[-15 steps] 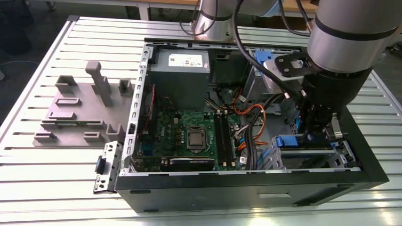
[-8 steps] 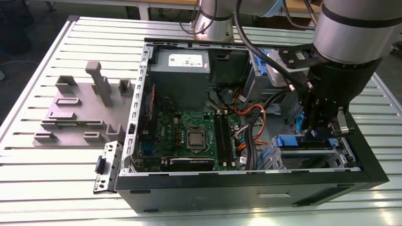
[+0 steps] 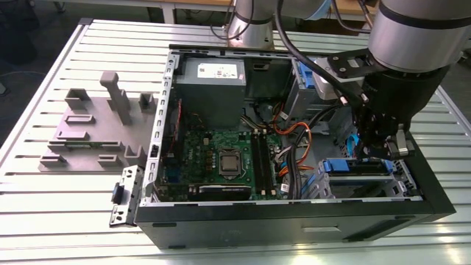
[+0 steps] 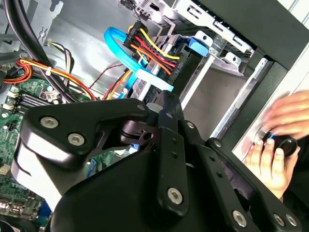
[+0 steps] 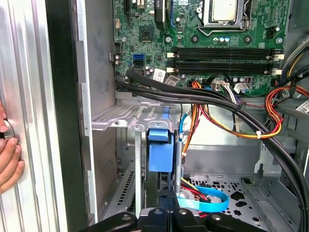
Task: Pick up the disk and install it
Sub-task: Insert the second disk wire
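step: install, seating | flat silver-grey disk with blue rails (image 5: 160,154) stands edge-down in the open black computer case's (image 3: 294,212) grey metal drive cage (image 3: 360,182) | end effector (image 3: 389,148) closed and empty at disk | next: press straight down

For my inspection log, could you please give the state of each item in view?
computer case: open on its upper side.
disk: on edge in the drive cage.
gripper: down inside the case, at the disk.
processor: bare, no cooler.
memory slots: empty.
hand: resting outside the case.
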`<state>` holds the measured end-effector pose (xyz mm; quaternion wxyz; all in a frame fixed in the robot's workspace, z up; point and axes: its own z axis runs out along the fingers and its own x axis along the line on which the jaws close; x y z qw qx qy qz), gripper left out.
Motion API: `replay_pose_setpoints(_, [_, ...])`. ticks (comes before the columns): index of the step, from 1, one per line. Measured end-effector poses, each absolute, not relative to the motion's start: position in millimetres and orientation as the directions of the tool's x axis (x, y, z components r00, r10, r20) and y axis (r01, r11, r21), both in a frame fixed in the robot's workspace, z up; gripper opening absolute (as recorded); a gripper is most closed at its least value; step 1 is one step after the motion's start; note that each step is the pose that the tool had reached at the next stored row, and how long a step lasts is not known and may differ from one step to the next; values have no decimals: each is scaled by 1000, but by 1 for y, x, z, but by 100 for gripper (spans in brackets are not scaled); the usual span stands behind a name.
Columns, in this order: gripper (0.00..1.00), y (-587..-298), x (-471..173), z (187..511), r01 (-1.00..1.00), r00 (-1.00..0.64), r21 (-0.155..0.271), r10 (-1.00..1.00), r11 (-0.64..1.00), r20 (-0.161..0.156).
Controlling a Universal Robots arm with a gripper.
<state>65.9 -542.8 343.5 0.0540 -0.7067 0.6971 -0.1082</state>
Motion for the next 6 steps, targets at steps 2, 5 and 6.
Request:
replay_pose_setpoints(2, [11,-543,66,343,-974,5,-227,-997,-22,78])
replay_pose_setpoints(5, [11,-543,66,344,-974,5,-227,-997,-22,78])
replay_pose_setpoints(6, [11,-543,66,344,-974,5,-227,-997,-22,78])
